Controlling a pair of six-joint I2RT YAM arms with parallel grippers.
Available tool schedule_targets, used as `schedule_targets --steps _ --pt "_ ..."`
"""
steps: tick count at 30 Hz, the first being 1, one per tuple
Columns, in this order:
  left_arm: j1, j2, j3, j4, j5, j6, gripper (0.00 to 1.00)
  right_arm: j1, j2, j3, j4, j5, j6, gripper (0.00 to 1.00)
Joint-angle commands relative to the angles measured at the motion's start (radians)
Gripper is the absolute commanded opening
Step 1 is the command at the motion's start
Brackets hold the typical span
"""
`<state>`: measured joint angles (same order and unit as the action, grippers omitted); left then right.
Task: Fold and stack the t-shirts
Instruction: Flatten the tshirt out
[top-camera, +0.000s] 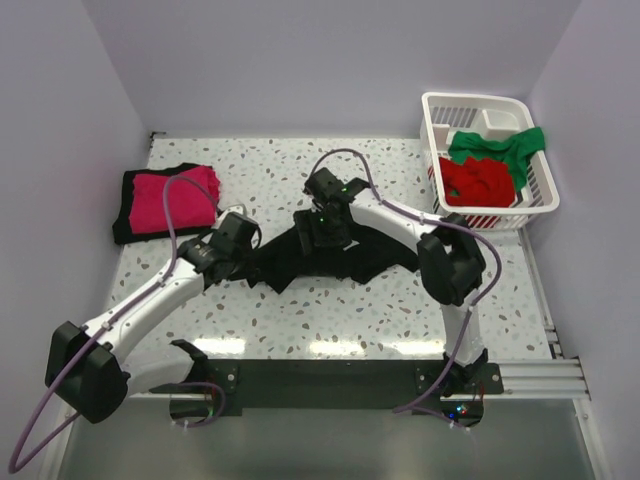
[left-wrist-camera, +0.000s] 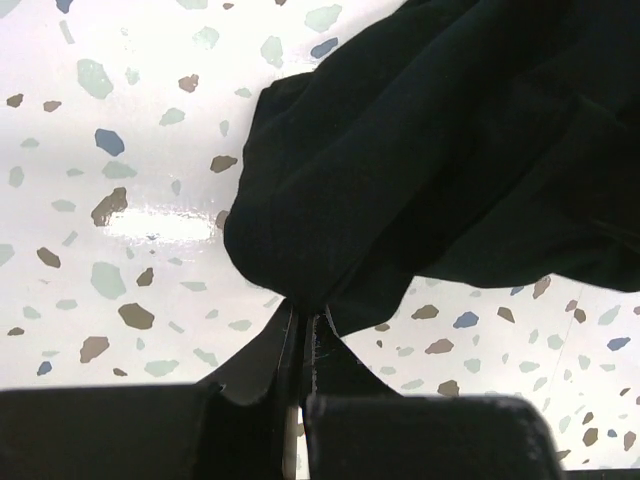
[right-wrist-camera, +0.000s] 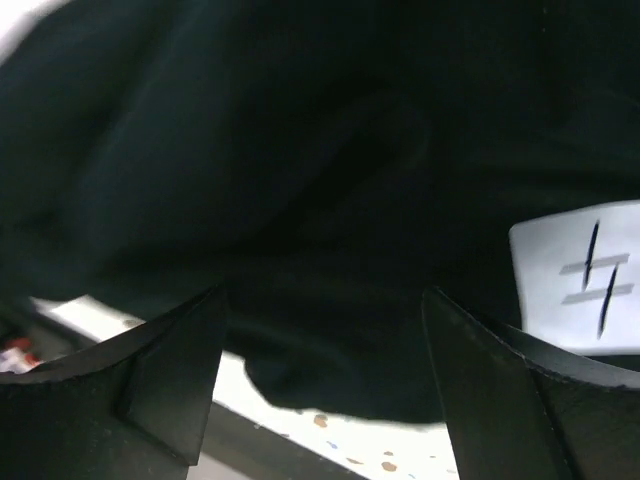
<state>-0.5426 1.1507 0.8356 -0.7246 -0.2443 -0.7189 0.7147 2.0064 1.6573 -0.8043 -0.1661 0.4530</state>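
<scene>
We have the left tool (left-wrist-camera: 300, 335) pinched tight on the left edge of the black shirt (top-camera: 290, 268), which lies crumpled at the middle of the desk (top-camera: 330, 320). Our right tool (right-wrist-camera: 322, 300) stands wide open just over the same shirt's far part, holding nothing that we can see. Pink shirt (top-camera: 175, 197) sits folded on a black one (top-camera: 125, 228) far left; red shirt (top-camera: 475, 180) and green shirt (top-camera: 500, 147) are in the basket (top-camera: 470, 97) far right.
</scene>
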Motion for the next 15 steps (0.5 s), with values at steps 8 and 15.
schedule_targets --steps 8,15 --pt "0.058 -0.02 0.039 -0.042 -0.053 0.044 0.0 0.019 0.085 -0.028 -0.048 0.052 -0.02 0.0" --pt "0.228 0.036 0.206 -0.033 -0.033 0.197 0.0 -0.05 -0.119 -0.01 -0.142 0.143 -0.025 0.0"
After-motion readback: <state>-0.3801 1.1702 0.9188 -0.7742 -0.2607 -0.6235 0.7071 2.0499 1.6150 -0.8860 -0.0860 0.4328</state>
